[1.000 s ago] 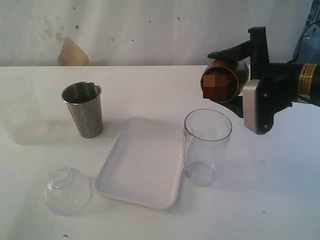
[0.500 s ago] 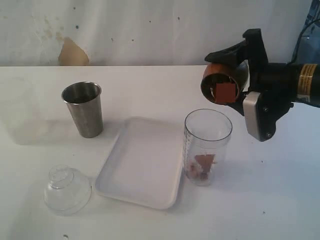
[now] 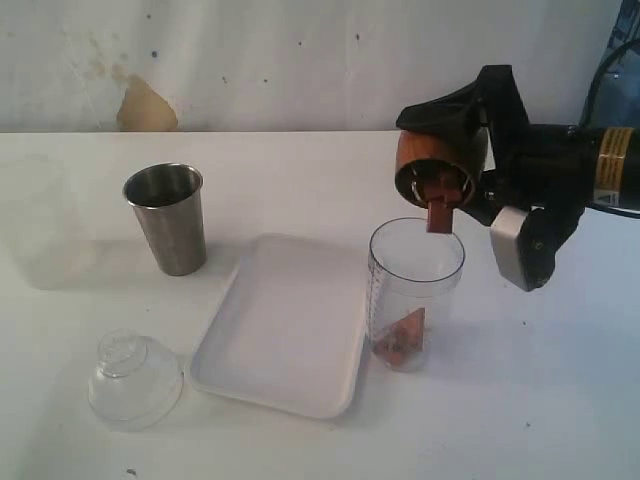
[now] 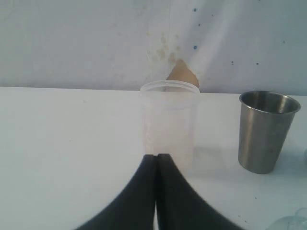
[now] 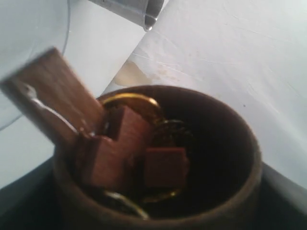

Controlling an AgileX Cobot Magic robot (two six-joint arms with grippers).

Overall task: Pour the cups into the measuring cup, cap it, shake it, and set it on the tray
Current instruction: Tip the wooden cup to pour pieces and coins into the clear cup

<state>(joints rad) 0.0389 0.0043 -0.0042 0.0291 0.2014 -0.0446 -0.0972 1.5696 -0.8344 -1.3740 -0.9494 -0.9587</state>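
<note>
Mid-pour: my right gripper [image 3: 468, 172] clamps the wooden cup [image 3: 435, 158] tipped above the measuring cup [image 3: 415, 290], brown blocks [image 3: 438, 213] dropping in; left gripper [image 4: 157, 160] closed, empty; next I'd tip further.

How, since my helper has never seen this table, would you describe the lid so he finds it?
Start at the white tray in the middle of the table. Off its near left corner sits the lid. It is the only clear dome, lower than the steel tumbler behind it.

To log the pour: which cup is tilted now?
The dark wooden cup, tilted in the right tool above the measuring cup; the steel tumbler stands upright.
</note>
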